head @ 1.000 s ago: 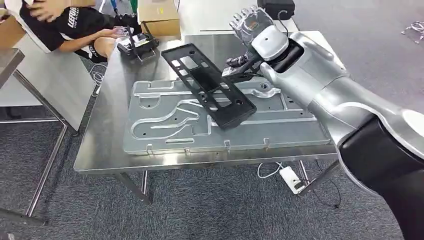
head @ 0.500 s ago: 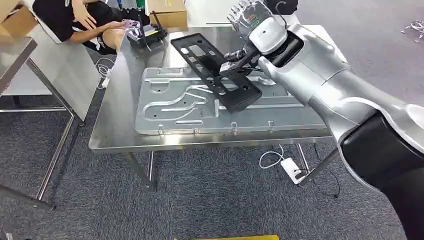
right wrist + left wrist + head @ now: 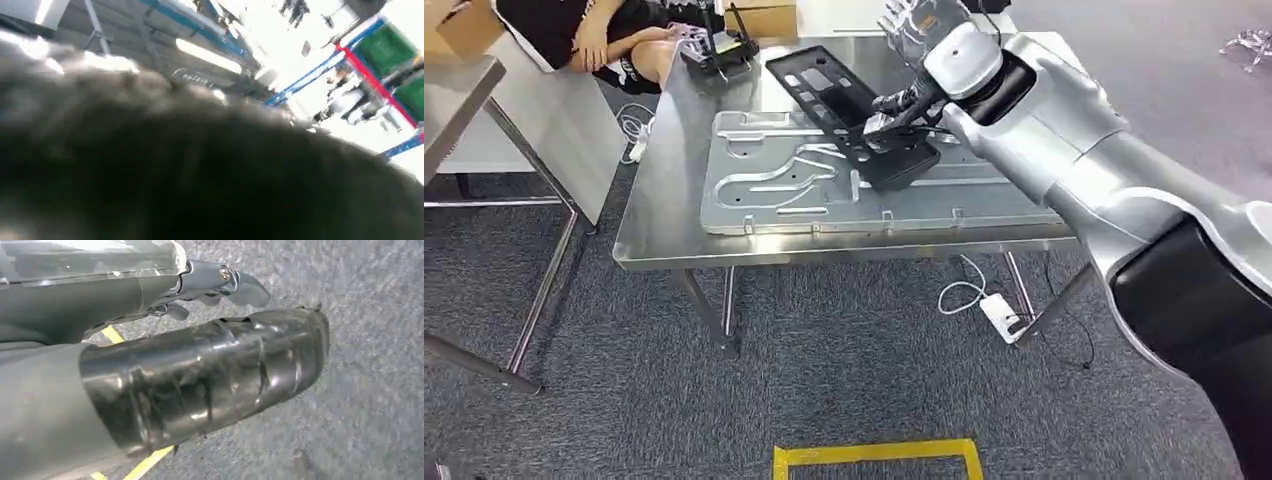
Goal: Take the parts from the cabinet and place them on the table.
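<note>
Black panel and silver plate

My right hand (image 3: 902, 108) is open over the black panel (image 3: 849, 115); it slants over the silver plate (image 3: 764, 190) on the table (image 3: 664, 240), long axis running away from me. Left hand (image 3: 220, 285) hangs empty, fingers loosely apart, I think.

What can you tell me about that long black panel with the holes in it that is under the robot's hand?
The black panel is a long, flat, matte piece, plastic or painted metal by its look, with rectangular cutouts near its far end and small round holes along it. The robot's right hand is open over one long edge. Its near end is low over or resting on the big silver stamped metal plate that lies flat on the steel table; which of the two cannot be told.
</note>
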You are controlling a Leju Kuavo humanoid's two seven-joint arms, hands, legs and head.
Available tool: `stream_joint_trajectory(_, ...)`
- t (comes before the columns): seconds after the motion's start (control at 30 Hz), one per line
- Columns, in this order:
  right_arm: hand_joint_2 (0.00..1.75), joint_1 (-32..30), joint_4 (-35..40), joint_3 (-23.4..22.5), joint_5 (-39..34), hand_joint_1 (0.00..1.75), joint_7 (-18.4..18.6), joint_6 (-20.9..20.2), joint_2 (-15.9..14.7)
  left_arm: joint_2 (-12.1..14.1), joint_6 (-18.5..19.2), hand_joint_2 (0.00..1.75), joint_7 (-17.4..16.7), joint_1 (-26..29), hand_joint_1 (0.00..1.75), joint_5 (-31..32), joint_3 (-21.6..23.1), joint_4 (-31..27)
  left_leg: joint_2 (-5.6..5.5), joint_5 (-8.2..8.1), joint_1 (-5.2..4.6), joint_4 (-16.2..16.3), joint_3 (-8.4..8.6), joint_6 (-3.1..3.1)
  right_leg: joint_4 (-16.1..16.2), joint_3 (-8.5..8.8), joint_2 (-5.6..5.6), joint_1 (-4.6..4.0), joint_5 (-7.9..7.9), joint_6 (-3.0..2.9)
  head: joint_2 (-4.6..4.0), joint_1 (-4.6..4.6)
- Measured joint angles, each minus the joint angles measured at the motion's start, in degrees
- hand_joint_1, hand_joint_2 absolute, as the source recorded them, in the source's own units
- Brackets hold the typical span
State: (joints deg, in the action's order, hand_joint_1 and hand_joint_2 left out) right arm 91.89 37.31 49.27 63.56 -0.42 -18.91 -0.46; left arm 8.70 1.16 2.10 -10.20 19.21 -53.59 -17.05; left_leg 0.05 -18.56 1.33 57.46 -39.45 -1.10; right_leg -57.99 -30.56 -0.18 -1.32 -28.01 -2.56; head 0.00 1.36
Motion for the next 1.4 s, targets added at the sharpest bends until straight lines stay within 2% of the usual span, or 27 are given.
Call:
stream_joint_trajectory(0.07, 0.0, 0.05, 0.0, 0.04, 0.0, 0.0, 0.0, -0.02, 0.11, 0.07, 0.0, 0.0, -0.02, -0.07, 0.0, 0.0, 0.0, 0.0, 0.02, -4.44, 0.2, 2.09, -1.18, -0.11, 1.69, -0.59, -0.5, 0.75, 2.26, -0.5, 0.0, -0.04)
stream_joint_trajectory(0.13, 0.0, 0.06, -0.04, 0.04, 0.0, 0.0, 0.0, -0.04, 0.31, 0.2, 0.0, 0.0, 0.02, -0.06, 0.0, 0.0, 0.0, 0.0, -0.07, -11.73, 0.26, 10.13, -2.87, -0.59, 1.59, -2.44, -0.57, 0.78, 3.78, -0.66, 0.0, -0.04)
stream_joint_trajectory(0.17, 0.0, 0.02, -0.11, 0.09, 0.0, 0.0, 0.0, -0.07, 0.31, 0.22, -0.02, 0.0, 0.02, 0.02, 0.0, 0.0, 0.0, 0.0, -0.06, -13.56, 0.35, 14.29, -3.64, -0.92, 1.47, -3.46, -0.55, 0.83, 4.46, -0.62, 0.0, -0.02)
stream_joint_trajectory(0.23, 0.0, -0.07, -0.11, 0.11, 0.0, 0.0, 0.0, -0.07, 0.31, 0.17, -0.02, 0.0, 0.0, 0.04, 0.0, 0.0, 0.0, 0.0, -0.05, -11.76, 0.59, 18.45, -3.33, -1.51, 0.81, -5.74, -0.49, 1.08, 5.71, -0.24, 0.0, -0.04)
stream_joint_trajectory(0.3, 0.0, -0.09, -0.11, 0.11, 0.0, 0.0, -0.07, -0.07, 0.28, 0.24, 0.0, 0.0, 0.02, -0.07, 0.0, -0.02, 0.0, 0.0, 0.0, -7.33, 0.92, 13.86, 1.2, -2.09, -0.41, -8.03, -0.5, 1.58, 6.59, 0.49, 0.0, -0.04)
stream_joint_trajectory(0.33, 0.0, -0.01, -0.09, 0.11, 0.02, 0.0, -0.09, -0.02, 0.28, 0.26, 0.0, 0.0, 0.02, -0.06, 0.0, -0.02, 0.0, 0.0, 0.07, -7.25, 1.23, 9.25, 4.86, -2.46, -1.36, -9.03, -0.5, 1.7, 6.83, 0.85, 0.0, -0.06)
stream_joint_trajectory(0.37, 0.0, 0.13, -0.02, 0.11, 0.02, 0.0, -0.09, 0.02, 0.33, 0.2, 0.09, 0.0, 0.02, -0.21, 0.0, -0.04, 0.0, 0.0, 0.0, -10.39, 1.15, 4.77, 7.95, -2.96, -2.24, -10.06, -0.51, 1.47, 6.96, 1.14, 0.0, -0.15)
stream_joint_trajectory(0.4, 0.0, 0.16, 0.04, 0.11, 0.04, 0.0, -0.09, 0.04, 0.11, 0.53, 0.15, 0.0, 0.07, -0.15, 0.0, -0.04, 0.0, -0.07, -0.48, -11.45, 0.61, 2.36, 8.87, -1.59, -2.95, -10.55, -0.6, 1.46, 7.19, 1.46, 0.0, 0.02)
stream_joint_trajectory(0.5, 0.0, 0.05, 0.02, 0.11, 0.07, 0.0, -0.11, 0.0, -0.09, 0.39, 0.15, 0.0, 0.11, -0.03, 0.0, -0.04, 0.0, -0.02, -0.28, -10.43, 0.36, 2.97, 7.74, -0.12, -2.38, -10.87, -0.52, 1.26, 8.94, 2.38, 0.0, -0.02)
stream_joint_trajectory(0.53, 0.0, -0.02, -0.04, 0.11, 0.07, 0.0, -0.11, -0.02, -0.13, 0.37, 0.15, 0.0, 0.13, -0.11, 0.0, -0.04, 0.0, -0.02, -0.01, -9.59, 0.86, 2.68, 7.23, 0.65, -2.75, -11.21, -0.41, 1.52, 8.26, 2.7, 0.0, -0.02)
stream_joint_trajectory(0.6, 0.0, 0.18, -0.02, 0.11, 0.07, 0.0, -0.13, -0.04, -0.48, 0.42, 0.15, 0.0, 0.13, -0.28, 0.0, -0.04, 0.0, -0.02, 0.2, -8.11, 0.8, 2.64, 5.54, 1.76, -7.6, -12.82, -0.08, 1.69, 1.39, 3.32, 0.0, -0.02)
stream_joint_trajectory(0.67, 0.0, 0.14, -0.04, 0.11, 0.07, 0.0, -0.13, -0.13, -0.63, 0.39, 0.15, 0.0, 0.11, -0.18, 0.0, -0.04, 0.02, -0.02, 0.2, -6.73, 0.69, 2.66, 3.79, 1.99, -16.32, -14.66, -0.04, 1.69, -4.27, 3.69, 0.0, -0.02)
stream_joint_trajectory(0.7, 0.0, 0.04, -0.04, 0.11, 0.07, 0.0, -0.22, -0.2, -0.85, 0.39, 0.15, 0.0, 0.11, -0.15, 0.0, -0.04, 0.0, -0.02, 0.2, -5.98, 0.61, 2.73, 2.78, 1.96, -19.77, -14.94, -0.05, 1.7, -4.91, 3.69, 0.0, -0.02)
stream_joint_trajectory(0.77, 0.0, -0.02, -0.04, 0.11, 0.07, 0.0, -0.31, -0.2, -0.94, 0.39, 0.15, 0.0, 0.13, -0.11, 0.0, -0.04, 0.02, -0.02, 0.27, -4.63, 0.37, 2.74, 1.03, 1.87, -19.44, -12.36, -0.02, 1.64, -1.81, 3.3, 0.0, -0.02)
stream_joint_trajectory(0.83, 0.0, 0.09, 0.0, 0.11, 0.07, 0.0, -0.44, -0.17, -0.94, 0.39, 0.15, 0.0, 0.11, -0.12, 0.0, -0.07, 0.02, -0.02, 0.29, -3.41, 0.13, 2.73, -0.31, 1.79, -12.07, -5.98, 0.12, 1.27, 0.7, 2.22, 0.0, -0.02)
stream_joint_trajectory(0.9, 0.0, 0.39, 0.48, 0.11, 0.07, 0.0, -0.61, -0.13, -0.94, 0.24, 0.18, 0.0, 0.13, -0.19, 0.0, -0.07, 0.07, -0.04, 0.2, -2.41, -0.11, 2.71, -0.81, 1.34, -1.89, 1.11, 0.11, 0.6, -2.87, 0.87, 0.0, 0.0)
stream_joint_trajectory(0.93, 0.0, 0.41, 0.61, 0.11, 0.05, 0.0, -0.66, -0.13, -0.94, 0.22, 0.15, 0.0, 0.13, -0.09, 0.0, -0.11, 0.07, -0.02, 0.27, -1.6, 0.23, 1.99, -0.67, 0.91, -2.05, 0.85, 0.14, 0.49, -2.43, 1.35, 0.0, -0.18)
stream_joint_trajectory(1.0, 0.0, 0.58, 0.59, 0.11, 0.04, 0.0, -0.66, -0.31, -0.96, 0.13, 0.15, 0.0, 0.09, -0.14, 0.0, -0.2, 0.07, -0.02, 0.26, -0.03, 0.54, 1.01, -0.54, 0.26, -1.27, 0.39, 0.16, 0.05, -1.19, 0.59, 0.0, -0.07)
stream_joint_trajectory(1.03, 0.0, 0.42, 0.55, 0.11, 0.04, 0.0, -0.66, -0.35, -0.98, 0.13, 0.18, 0.0, 0.04, -0.08, 0.0, -0.22, 0.09, -0.02, 0.11, 0.21, 0.14, 0.65, -0.92, -0.1, 0.41, -0.01, -0.15, 0.78, 0.24, 0.18, 0.0, -0.04)
stream_joint_trajectory(1.07, 0.0, 0.41, 0.55, 0.15, 0.04, 0.0, -0.66, -0.37, -0.94, 0.09, 0.18, 0.0, 0.04, 0.06, 0.0, -0.22, 0.09, -0.02, 0.08, -1.69, 0.24, 1.47, -1.66, -0.16, 0.89, -0.05, -0.49, 0.76, 1.42, 0.11, 0.0, -0.11)
stream_joint_trajectory(1.1, 0.0, 0.54, 0.55, 0.22, 0.04, 0.0, -0.68, -0.39, -0.87, 0.18, 0.15, 0.0, 0.02, 0.04, 0.0, -0.22, 0.09, -0.02, 0.05, -5.32, 0.31, 3.88, -2.48, -0.08, 1.17, -0.98, -0.46, 0.8, 2.36, -0.85, 0.0, -0.15)
stream_joint_trajectory(1.17, 0.0, 0.5, 0.52, 0.24, 0.02, 0.0, -0.7, -0.35, -0.9, 0.31, 0.15, 0.0, 0.02, 0.01, 0.0, -0.22, 0.09, -0.04, -0.07, -11.89, 0.23, 12.18, -4.2, -0.35, 1.05, -3.01, -0.51, 0.75, 3.89, -0.71, 0.0, -0.11)
stream_joint_trajectory(1.2, 0.0, 0.48, 0.41, 0.26, 0.04, 0.0, -0.7, -0.35, -0.98, 0.31, 0.15, 0.0, 0.02, 0.11, 0.0, -0.22, 0.09, -0.04, -0.06, -13.06, 0.29, 16.17, -4.8, -0.62, 0.87, -4.17, -0.51, 0.76, 4.64, -0.67, 0.0, -0.13)
stream_joint_trajectory(1.23, 0.0, 0.42, 0.44, 0.28, 0.02, 0.0, -0.7, -0.35, -0.98, 0.31, 0.15, 0.0, 0.02, 0.17, 0.0, -0.22, 0.09, -0.04, -0.06, -11.9, 0.4, 18.63, -4.6, -0.87, 0.58, -5.43, -0.48, 0.81, 5.43, -0.54, 0.0, -0.11)
stream_joint_trajectory(1.3, 0.0, 0.32, 0.44, 0.31, 0.02, 0.0, -0.72, -0.33, -0.98, 0.31, 0.15, 0.0, 0.02, 0.07, 0.0, -0.22, 0.09, -0.04, -0.04, -7.4, 0.63, 16.84, -1.49, -1.23, -0.26, -7.72, -0.47, 1.08, 6.56, -0.08, 0.0, -0.13)
stream_joint_trajectory(1.33, 0.0, 0.33, 0.44, 0.31, 0.02, 0.0, -0.72, -0.29, -1.01, 0.33, 0.15, 0.0, 0.02, -0.05, 0.0, -0.22, 0.09, -0.04, -0.03, -6.26, 0.72, 13.08, 1.71, -1.43, -0.97, -8.86, -0.47, 1.26, 6.97, 0.31, 0.0, -0.13)
stream_joint_trajectory(1.4, 0.0, 0.46, 0.68, 0.31, 0.02, 0.0, -0.7, -0.15, -1.05, 0.39, 0.15, 0.0, 0.07, -0.22, 0.0, -0.22, 0.13, -0.04, -0.13, -10.94, 0.29, 3.1, 8.92, -1.56, -2.65, -10.61, -0.42, 1.03, 7.44, 0.96, 0.0, -0.17)
